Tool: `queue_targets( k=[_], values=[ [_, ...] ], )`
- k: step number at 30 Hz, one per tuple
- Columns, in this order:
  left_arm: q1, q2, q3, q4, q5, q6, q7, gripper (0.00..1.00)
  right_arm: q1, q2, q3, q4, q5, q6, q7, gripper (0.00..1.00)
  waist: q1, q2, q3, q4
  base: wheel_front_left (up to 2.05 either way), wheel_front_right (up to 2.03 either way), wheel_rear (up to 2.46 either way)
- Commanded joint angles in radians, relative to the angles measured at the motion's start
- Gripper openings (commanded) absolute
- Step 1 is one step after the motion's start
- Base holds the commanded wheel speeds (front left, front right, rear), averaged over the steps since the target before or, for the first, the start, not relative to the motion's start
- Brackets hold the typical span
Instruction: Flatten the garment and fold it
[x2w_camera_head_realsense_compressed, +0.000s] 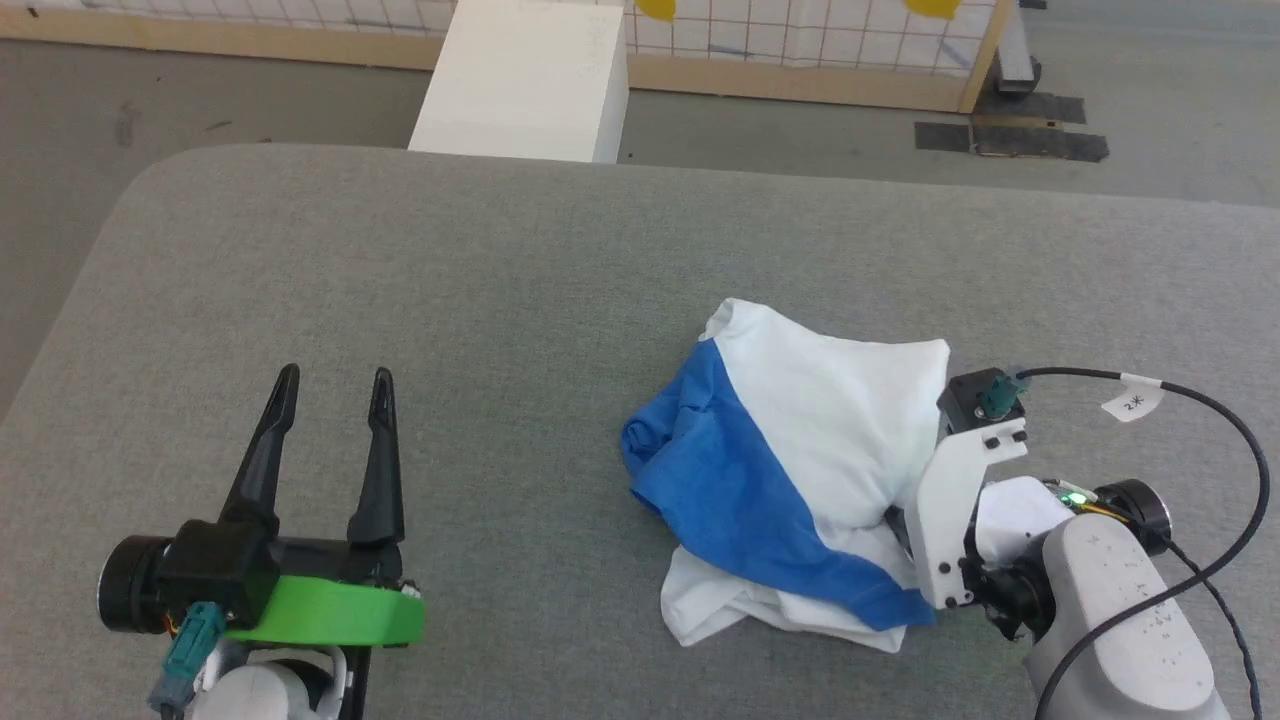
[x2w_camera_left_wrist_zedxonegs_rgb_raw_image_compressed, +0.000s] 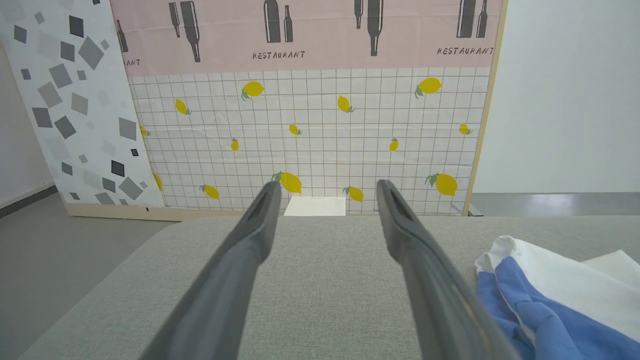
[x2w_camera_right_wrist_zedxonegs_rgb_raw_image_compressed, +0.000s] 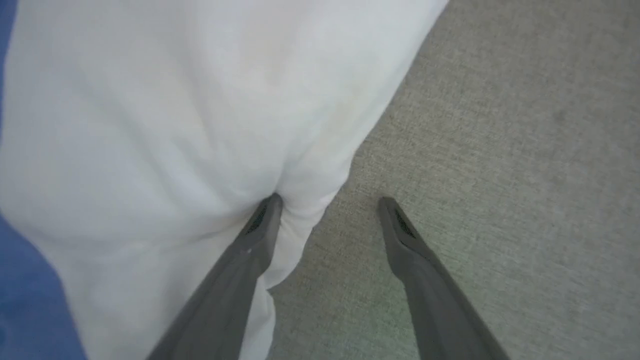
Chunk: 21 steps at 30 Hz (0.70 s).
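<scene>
The garment (x2w_camera_head_realsense_compressed: 800, 470), a white T-shirt with royal-blue parts, lies crumpled in a heap on the grey padded table (x2w_camera_head_realsense_compressed: 500, 300), right of centre. My right gripper (x2w_camera_right_wrist_zedxonegs_rgb_raw_image_compressed: 330, 202) is open at the heap's right edge. One of its fingers (x2w_camera_right_wrist_zedxonegs_rgb_raw_image_compressed: 260, 225) presses into the white cloth (x2w_camera_right_wrist_zedxonegs_rgb_raw_image_compressed: 175, 125) and the other rests over bare table; a narrow white fold lies between them. In the head view the right wrist (x2w_camera_head_realsense_compressed: 970, 500) sits against the heap and hides the fingers. My left gripper (x2w_camera_head_realsense_compressed: 335, 385) stands open and empty over bare table, far left of the garment (x2w_camera_left_wrist_zedxonegs_rgb_raw_image_compressed: 550, 300).
A white box (x2w_camera_head_realsense_compressed: 525, 80) stands on the floor beyond the table's far edge. Behind it runs a lemon-print tiled panel (x2w_camera_left_wrist_zedxonegs_rgb_raw_image_compressed: 320, 135) with a wooden base. The table's left corner is rounded. A black cable (x2w_camera_head_realsense_compressed: 1200, 420) arcs off my right wrist.
</scene>
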Motion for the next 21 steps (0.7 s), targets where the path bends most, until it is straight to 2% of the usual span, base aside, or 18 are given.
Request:
queue_targets(
  k=[1,2,3,4,8,12,17,21],
  values=[
    [-0.013,0.007,0.003,0.002,-0.005,-0.006,-0.005,1.0,0.005,0.004,0.003,0.032,-0.009,-0.002,-0.002,1.0,0.0,0.0,0.016,0.016,0.0,0.0,0.0],
    [-0.013,0.007,0.005,0.003,-0.005,-0.006,-0.005,1.0,0.002,0.004,0.001,0.044,-0.01,-0.002,-0.007,0.49,0.0,0.0,0.017,0.016,0.0,0.0,0.0],
    [-0.013,0.007,0.007,0.003,-0.005,-0.006,-0.005,1.0,-0.003,0.004,0.003,0.051,-0.012,-0.002,-0.016,0.19,0.0,0.0,0.018,0.014,0.0,0.0,0.0],
    [-0.012,0.006,0.008,0.003,-0.005,-0.006,-0.005,1.0,-0.007,0.004,0.007,0.055,-0.012,-0.002,-0.023,0.0,0.0,0.0,0.018,0.011,0.0,0.0,0.0],
    [-0.007,0.007,0.02,-0.003,-0.005,-0.007,-0.005,1.0,-0.029,-0.004,0.054,0.047,0.01,-0.002,-0.034,0.0,0.0,0.0,0.015,-0.033,0.0,0.0,0.0],
    [0.004,0.009,0.033,-0.019,-0.006,-0.007,-0.005,1.0,-0.057,-0.063,0.139,-0.009,0.057,-0.002,-0.021,0.0,0.0,0.0,0.023,-0.122,0.0,0.0,0.0],
    [0.002,0.012,0.035,-0.04,-0.009,-0.007,-0.005,1.0,-0.094,-0.21,0.255,-0.111,0.127,-0.002,0.035,0.0,0.0,0.0,0.049,-0.255,0.0,0.0,0.0],
    [-0.023,0.02,0.017,-0.058,-0.013,-0.007,-0.005,1.0,-0.119,-0.34,0.286,-0.177,0.171,-0.002,0.072,0.0,0.0,0.0,0.09,-0.332,0.0,0.0,0.0]
  ],
)
